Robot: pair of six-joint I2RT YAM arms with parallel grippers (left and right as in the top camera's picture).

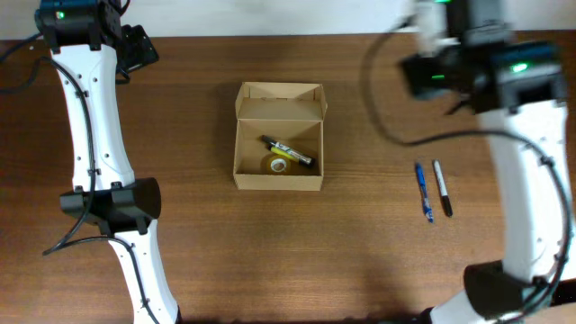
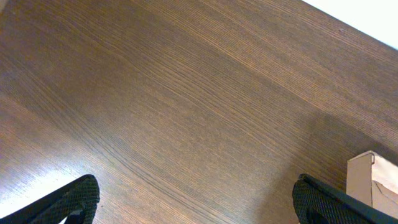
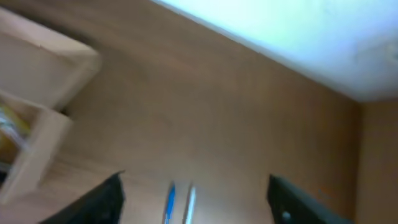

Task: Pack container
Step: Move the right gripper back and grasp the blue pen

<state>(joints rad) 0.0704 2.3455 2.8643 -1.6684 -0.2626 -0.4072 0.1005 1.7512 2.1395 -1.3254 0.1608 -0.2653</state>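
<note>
The container [image 1: 279, 137], a tan cardboard box with its flap lid open toward the far side, sits at the table's middle. Inside lie a black and yellow marker [image 1: 287, 151] and a yellow tape roll [image 1: 277, 164]. A blue pen [image 1: 423, 191] and a black pen [image 1: 442, 187] lie side by side to the right. My right gripper [image 3: 196, 199] is open and empty, high above the far right, with both pens [image 3: 179, 204] showing between its fingers and the box [image 3: 37, 93] at left. My left gripper [image 2: 196, 202] is open and empty at the far left, a box corner [image 2: 373, 180] at its right edge.
The dark wooden table [image 1: 360, 252] carries only the box and the two pens. The table's far edge meets a white surface [image 1: 270, 16]. The arms' bases stand at the near left [image 1: 135, 270] and near right [image 1: 504, 288].
</note>
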